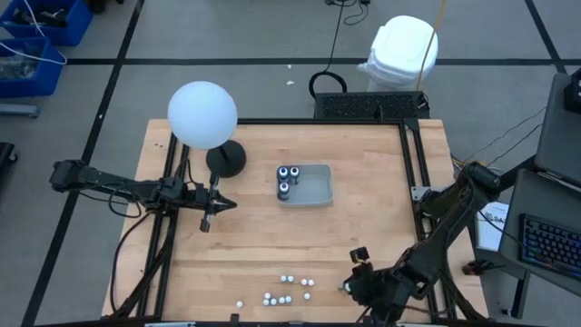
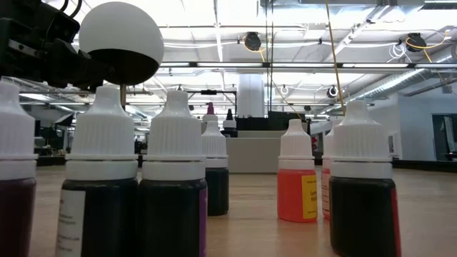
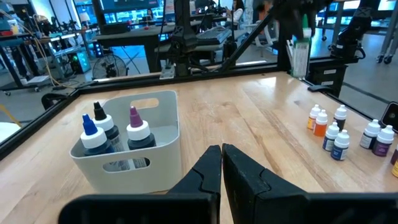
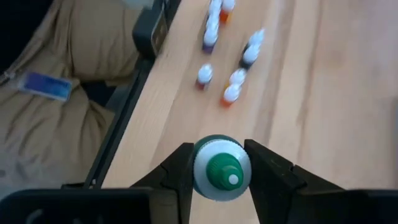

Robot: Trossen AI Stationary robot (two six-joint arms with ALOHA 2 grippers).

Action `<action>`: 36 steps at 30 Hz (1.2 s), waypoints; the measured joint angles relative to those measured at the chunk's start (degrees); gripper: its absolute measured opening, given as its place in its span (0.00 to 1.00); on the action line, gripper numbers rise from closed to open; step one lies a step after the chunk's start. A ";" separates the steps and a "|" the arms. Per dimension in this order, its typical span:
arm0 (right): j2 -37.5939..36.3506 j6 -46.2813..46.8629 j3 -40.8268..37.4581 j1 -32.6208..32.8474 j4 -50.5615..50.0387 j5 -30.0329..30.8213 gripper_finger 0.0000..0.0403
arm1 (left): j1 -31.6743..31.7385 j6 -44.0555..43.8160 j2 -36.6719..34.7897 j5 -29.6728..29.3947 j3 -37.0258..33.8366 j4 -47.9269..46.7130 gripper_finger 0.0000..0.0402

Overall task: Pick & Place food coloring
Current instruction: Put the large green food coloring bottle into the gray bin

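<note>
Food coloring bottles [image 1: 287,289] stand clustered at the desk's [image 1: 363,182] near edge; 3 more sit in the tray [image 1: 313,184]. The right pincer [image 4: 217,171] grips a green-tipped bottle [image 4: 222,176]. The left pincer [image 3: 222,163] hovers closed, empty.

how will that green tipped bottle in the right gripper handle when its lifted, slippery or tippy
Probably a bit slippery: the right gripper pinches the green-tipped bottle on its round, smooth cap, so it could twist or slide between the fingers. It looks small and likely light. Set down, a narrow upright bottle like those on the table may tip easily.
</note>
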 joint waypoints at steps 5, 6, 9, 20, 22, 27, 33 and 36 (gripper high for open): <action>-7.33 -4.74 -2.02 0.04 0.09 4.80 0.27 | 0.02 -0.24 -0.02 0.00 0.00 -0.01 0.06; -8.78 -4.91 -2.78 0.04 -0.02 5.61 0.27 | 0.02 -0.26 0.01 0.00 0.00 -0.01 0.06; -13.06 -5.37 -5.64 -0.12 0.13 6.89 0.27 | 0.00 -0.26 -0.01 -0.13 0.00 -0.01 0.06; -36.03 -10.33 -29.18 -1.26 14.49 11.23 0.27 | 0.02 -0.30 0.00 -5.03 0.00 -0.01 0.06; -39.81 -9.30 -33.25 -2.08 15.57 11.82 0.27 | 0.00 0.43 0.01 -5.03 0.00 -0.01 0.06; -44.83 -10.89 -39.46 -4.76 17.12 12.91 0.27 | 0.00 0.40 0.01 -6.19 0.00 0.07 0.06; -46.27 -21.17 -42.56 -6.77 25.44 12.72 0.27 | 0.01 -1.07 -0.02 -12.74 -0.02 0.42 0.06; -46.05 -24.87 -43.03 -6.84 29.48 12.80 0.27 | 0.00 -0.61 0.00 -16.05 -0.02 0.84 0.06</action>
